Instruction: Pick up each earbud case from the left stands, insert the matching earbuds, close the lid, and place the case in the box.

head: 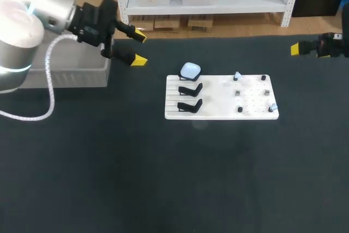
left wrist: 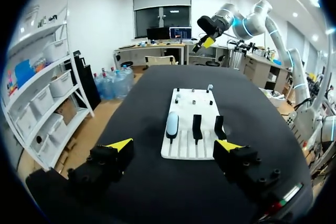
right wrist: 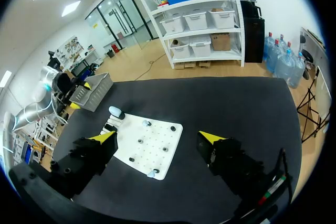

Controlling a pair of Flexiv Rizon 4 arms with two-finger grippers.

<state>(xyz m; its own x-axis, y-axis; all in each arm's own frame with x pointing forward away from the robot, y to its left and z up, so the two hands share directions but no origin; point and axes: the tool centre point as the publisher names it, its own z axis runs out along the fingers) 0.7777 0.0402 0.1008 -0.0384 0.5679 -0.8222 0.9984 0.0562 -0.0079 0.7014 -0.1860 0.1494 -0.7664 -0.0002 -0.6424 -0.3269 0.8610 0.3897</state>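
Though closed, earbud case [head: 190, 70] atop stand [head: 184, 78].

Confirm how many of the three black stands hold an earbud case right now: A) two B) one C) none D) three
B: in the head view only the far stand carries an earbud case; the middle stand and the near stand are bare.

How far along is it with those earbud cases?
Two stands are empty, so two cases are probably in the box, whose inside is hidden. Nothing in hand: left gripper and right gripper are open. Remaining: one case on its stand, two earbuds on pegs.
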